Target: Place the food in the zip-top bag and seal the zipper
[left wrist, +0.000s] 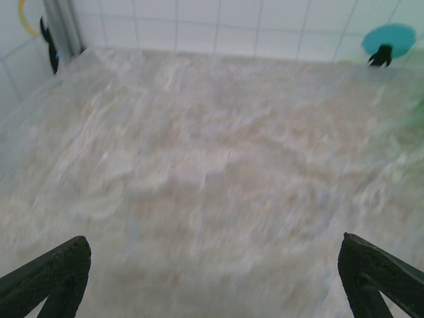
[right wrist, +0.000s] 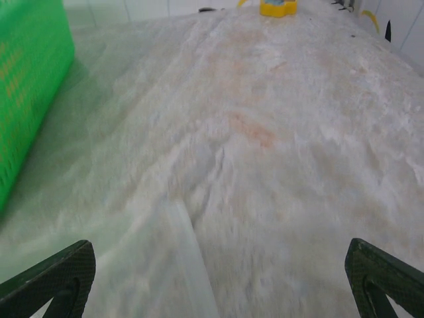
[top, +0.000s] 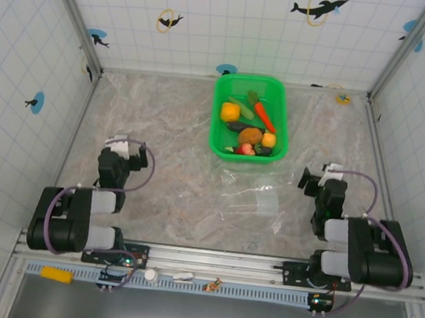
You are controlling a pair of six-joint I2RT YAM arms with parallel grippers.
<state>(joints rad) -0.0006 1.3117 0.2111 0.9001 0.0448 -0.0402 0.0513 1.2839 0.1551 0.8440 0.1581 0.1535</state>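
Note:
The food, an orange carrot, yellow-orange rounds and brown, purple and red bits, lies in a green mesh basket at the back middle of the table. The zip-top bag lies flat and see-through just in front of the basket. Its zipper is too faint to make out. My left gripper hovers open over bare table at the left, its fingertips wide apart around nothing. My right gripper stands open to the right of the bag. In the right wrist view a bag edge lies ahead between the spread jaws.
The green basket's wall rises at the left of the right wrist view. A small yellow object sits in the back right corner. Tiled walls close three sides. A metal rail with small loose items runs along the near edge.

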